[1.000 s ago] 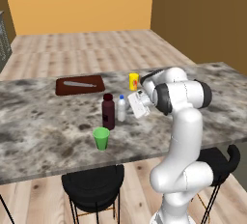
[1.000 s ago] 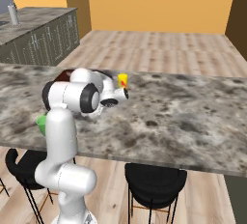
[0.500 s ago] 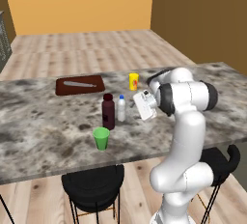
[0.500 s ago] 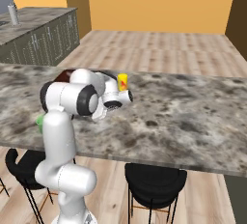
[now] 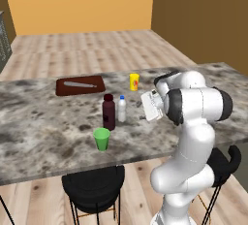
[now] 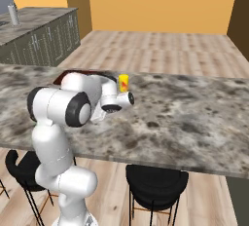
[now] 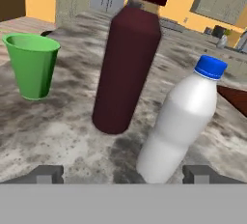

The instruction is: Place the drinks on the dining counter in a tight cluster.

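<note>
From my station I find the water bottle and maroon bottle standing close together on the dining counter, the tool wide and empty beside them, the wine bottle still outstanding by my judgement.

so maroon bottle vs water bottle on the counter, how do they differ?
Colour: the maroon bottle is dark and opaque with a matching cap; the water bottle is pale with a blue cap.
Size: the maroon bottle is taller and wider; the water bottle is slimmer and shorter.
Position: the water bottle stands nearer the open gripper; the maroon bottle is nearer the green cup.
Both stand upright, close together on the dining counter.
</note>
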You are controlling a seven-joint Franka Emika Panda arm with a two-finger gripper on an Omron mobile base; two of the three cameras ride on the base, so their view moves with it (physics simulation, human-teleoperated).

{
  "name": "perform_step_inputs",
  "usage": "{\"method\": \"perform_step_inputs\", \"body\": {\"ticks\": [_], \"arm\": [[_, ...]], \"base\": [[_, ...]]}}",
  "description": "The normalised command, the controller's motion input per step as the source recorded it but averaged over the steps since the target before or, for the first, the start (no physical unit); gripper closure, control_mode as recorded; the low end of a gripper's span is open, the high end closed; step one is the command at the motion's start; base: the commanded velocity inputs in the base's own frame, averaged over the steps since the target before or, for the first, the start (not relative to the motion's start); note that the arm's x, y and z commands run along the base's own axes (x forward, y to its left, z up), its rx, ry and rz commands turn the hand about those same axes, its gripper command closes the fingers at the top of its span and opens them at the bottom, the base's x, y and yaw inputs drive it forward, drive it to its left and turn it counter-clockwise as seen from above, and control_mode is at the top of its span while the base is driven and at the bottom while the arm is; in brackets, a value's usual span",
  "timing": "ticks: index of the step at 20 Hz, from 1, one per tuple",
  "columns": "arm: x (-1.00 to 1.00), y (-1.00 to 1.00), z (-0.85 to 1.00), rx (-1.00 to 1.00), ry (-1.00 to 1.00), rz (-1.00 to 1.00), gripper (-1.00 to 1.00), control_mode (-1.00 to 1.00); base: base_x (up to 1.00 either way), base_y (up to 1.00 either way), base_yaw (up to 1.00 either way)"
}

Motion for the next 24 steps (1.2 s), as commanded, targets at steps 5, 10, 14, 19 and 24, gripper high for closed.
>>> {"method": "perform_step_inputs", "body": {"ticks": [5,10,14,19,24], "arm": [[-0.52,-0.04,0.23,-0.07,0.00,-0.29,-1.00,-1.00],[-0.41,0.00,0.38,-0.13,0.08,-0.14,-1.00,-1.00],[-0.43,0.00,0.37,-0.13,0.10,-0.09,-1.00,-1.00],[-0.40,-0.04,0.33,-0.08,0.20,-0.15,-1.00,-1.00],[-0.46,-0.10,0.23,-0.03,0.11,-0.28,-1.00,-1.00]], "base": [[0.00,0.00,0.00],[0.00,0.00,0.00],[0.00,0.00,0.00],[0.00,0.00,0.00],[0.00,0.00,0.00]]}}
